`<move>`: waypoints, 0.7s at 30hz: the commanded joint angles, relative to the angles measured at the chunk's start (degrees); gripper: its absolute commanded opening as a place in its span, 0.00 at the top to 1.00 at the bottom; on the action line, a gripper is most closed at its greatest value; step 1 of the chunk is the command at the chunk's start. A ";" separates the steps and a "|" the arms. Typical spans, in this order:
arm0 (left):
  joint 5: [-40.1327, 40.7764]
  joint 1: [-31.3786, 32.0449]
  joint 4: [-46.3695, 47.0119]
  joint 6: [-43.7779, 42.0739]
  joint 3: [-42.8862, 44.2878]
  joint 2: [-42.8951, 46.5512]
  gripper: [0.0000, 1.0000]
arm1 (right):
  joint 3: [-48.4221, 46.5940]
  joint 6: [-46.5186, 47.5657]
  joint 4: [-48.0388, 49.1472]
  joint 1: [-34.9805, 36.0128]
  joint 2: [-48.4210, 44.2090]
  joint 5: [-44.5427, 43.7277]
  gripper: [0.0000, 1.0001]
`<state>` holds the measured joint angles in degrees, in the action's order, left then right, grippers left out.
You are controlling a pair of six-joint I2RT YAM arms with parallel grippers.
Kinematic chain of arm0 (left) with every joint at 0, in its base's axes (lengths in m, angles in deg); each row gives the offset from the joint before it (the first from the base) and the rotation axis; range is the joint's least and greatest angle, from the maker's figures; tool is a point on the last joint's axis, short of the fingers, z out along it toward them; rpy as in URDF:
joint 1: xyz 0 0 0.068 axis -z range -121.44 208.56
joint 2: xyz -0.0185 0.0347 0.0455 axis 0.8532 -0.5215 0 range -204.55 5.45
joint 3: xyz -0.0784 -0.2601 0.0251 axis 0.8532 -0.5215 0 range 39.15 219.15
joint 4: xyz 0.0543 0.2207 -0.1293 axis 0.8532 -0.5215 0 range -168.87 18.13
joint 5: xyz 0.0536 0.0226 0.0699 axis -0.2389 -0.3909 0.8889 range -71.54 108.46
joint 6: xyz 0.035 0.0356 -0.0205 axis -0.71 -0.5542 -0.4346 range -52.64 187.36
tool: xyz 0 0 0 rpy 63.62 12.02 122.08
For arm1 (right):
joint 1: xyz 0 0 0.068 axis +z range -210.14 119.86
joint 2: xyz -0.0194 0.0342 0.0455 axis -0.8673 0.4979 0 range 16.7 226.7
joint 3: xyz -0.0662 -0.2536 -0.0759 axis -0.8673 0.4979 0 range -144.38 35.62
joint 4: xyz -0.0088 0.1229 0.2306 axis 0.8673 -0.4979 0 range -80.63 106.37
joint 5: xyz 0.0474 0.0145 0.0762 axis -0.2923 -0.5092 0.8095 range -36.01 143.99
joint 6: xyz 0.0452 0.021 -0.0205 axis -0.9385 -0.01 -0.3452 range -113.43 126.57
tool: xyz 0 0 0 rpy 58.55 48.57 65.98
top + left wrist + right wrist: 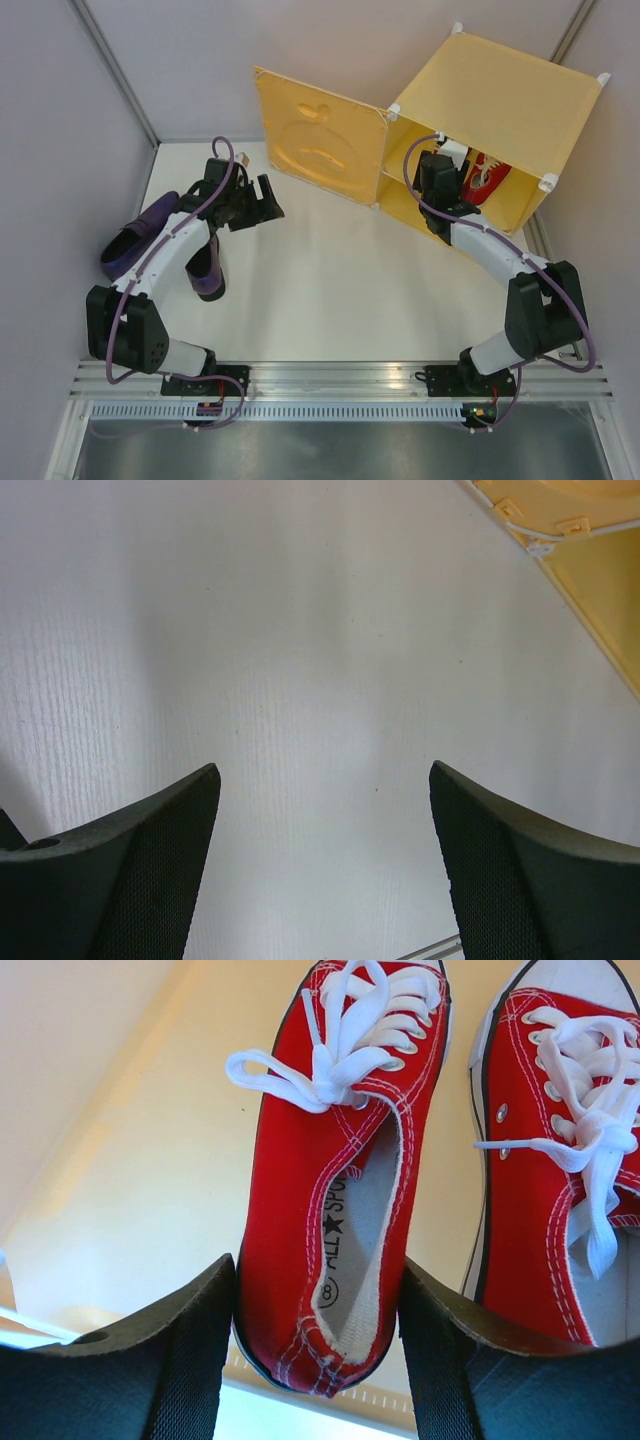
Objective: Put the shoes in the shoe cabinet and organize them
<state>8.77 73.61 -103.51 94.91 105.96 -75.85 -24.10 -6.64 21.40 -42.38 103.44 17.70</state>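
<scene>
White table (330, 290) w/ grey walls (60, 120) around; alu rail (340, 380) at near edge.

We record matt, woven red canvas with white stitching on the red sneaker (330, 1210) between the right gripper (316, 1270) fingers. Its laces (340, 1050) are flat white cloth. The second sneaker (560, 1160), to the gripper's right, matches. The finger pads (130, 1370) are matt black and finely textured. The cabinet (130, 1160) beyond is smooth yellow plastic with a soft sheen. Below the left gripper (322, 770), the table (300, 660) is white, matt and finely ribbed.

red sneakers (290, 1210): side by side inside cabinet (500, 90) | purple loafers (135, 245): table (330, 290), far left
</scene>
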 commanded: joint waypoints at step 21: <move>-1.38 -0.46 0.35 0.13 -0.10 -0.09 0.12 | -1.27 -6.30 -4.86 -2.82 -5.53 5.18 0.22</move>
<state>8.77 73.61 -103.51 94.91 105.96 -76.04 -24.10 -8.54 15.44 -42.95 100.58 23.20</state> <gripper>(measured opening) 0.877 0.799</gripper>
